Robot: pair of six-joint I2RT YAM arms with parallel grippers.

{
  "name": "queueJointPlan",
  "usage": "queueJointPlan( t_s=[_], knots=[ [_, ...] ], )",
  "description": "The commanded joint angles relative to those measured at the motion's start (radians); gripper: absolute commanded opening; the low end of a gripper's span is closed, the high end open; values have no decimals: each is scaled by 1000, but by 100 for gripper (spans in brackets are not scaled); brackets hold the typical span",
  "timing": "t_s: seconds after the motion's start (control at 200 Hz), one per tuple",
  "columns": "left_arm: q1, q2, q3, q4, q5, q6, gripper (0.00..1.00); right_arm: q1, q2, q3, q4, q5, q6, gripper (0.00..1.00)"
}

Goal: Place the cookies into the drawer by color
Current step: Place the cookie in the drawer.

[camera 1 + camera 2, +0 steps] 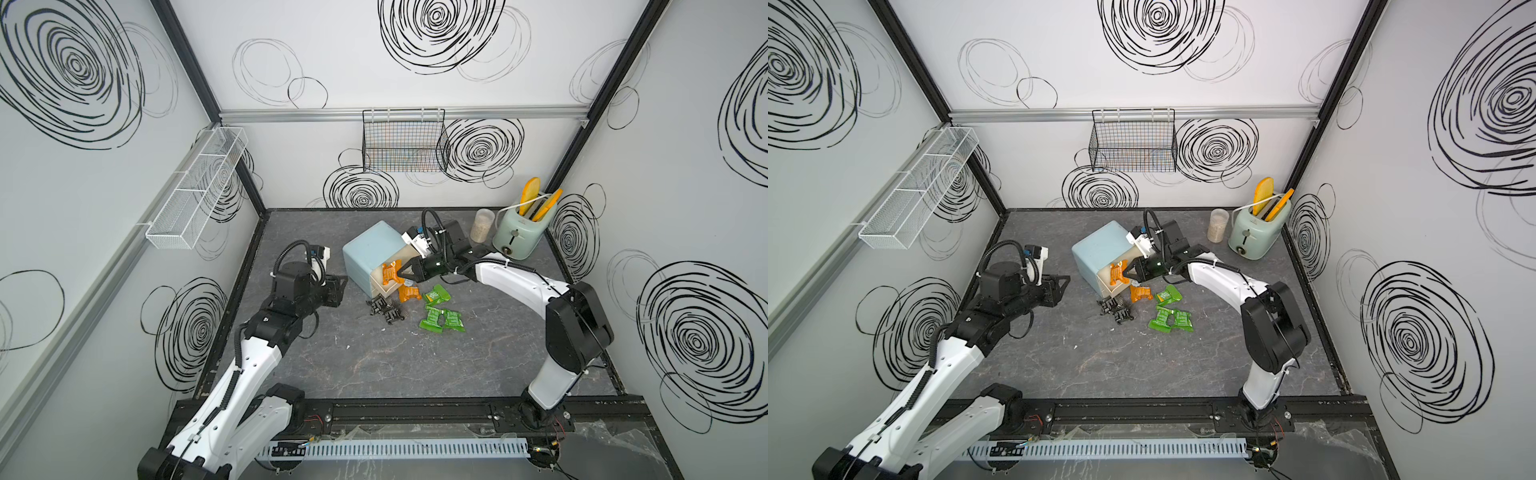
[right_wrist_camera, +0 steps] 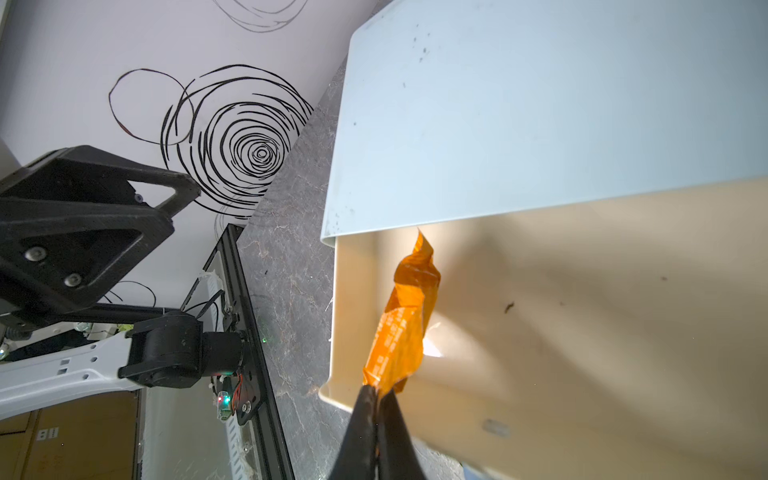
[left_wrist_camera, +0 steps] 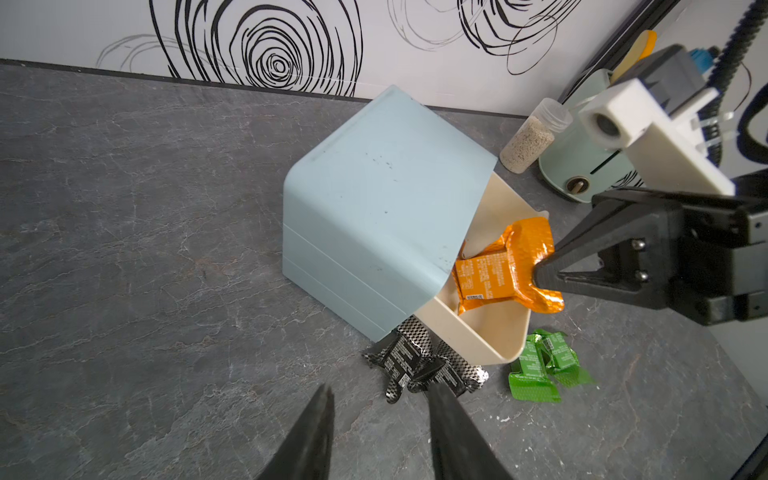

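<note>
An orange cookie packet [image 3: 498, 270] is held pinched by one crimped end in the right claw [image 3: 536, 276], whose jaws are closed tight on the foil. It is poised over the open drawer [image 3: 478, 336] just under the top of the pale-blue cabinet [image 3: 374, 208]. Whether the packet touches the cream drawer's floor cannot be told.

The cabinet is set at an angle on the grey counter [image 1: 374, 365], near the middle of its far edge, with the drawer drawn out toward the right arm. A second orange packet [image 1: 409, 293] is seen lying on the counter just beside the drawer's front. Black packets [image 1: 384, 309] are bunched at the cabinet's foot, and green packets [image 1: 442, 320] are scattered near them, toward the counter's middle.

The left claw [image 1: 337, 286] is kept toward the counter's left edge, well apart from the cabinet, its jaws parted narrowly with nothing between them. A mint-green toaster [image 1: 517, 235] and a clear jar [image 1: 481, 226] are stood in the far right corner.
</note>
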Motion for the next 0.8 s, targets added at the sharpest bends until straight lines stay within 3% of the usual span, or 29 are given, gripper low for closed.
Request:
queueJointPlan(
  t_s=[0.0,0.25,0.475,0.6,0.795],
  knots=[
    [11,-13,-13,36,4,2,43,-4,15,38,-40,0,-19,13],
    [11,-15,-14,38,8,2,43,-4,36,63,-45,22,-16,28],
    [14,-17,-15,37,9,0,43,-2,19,94,-49,88,-20,50],
    [17,-18,-16,39,9,0,43,-2,6,111,-68,153,-31,50],
    [17,-18,-16,41,13,0,44,11,-19,117,-113,126,-81,44]
  ],
)
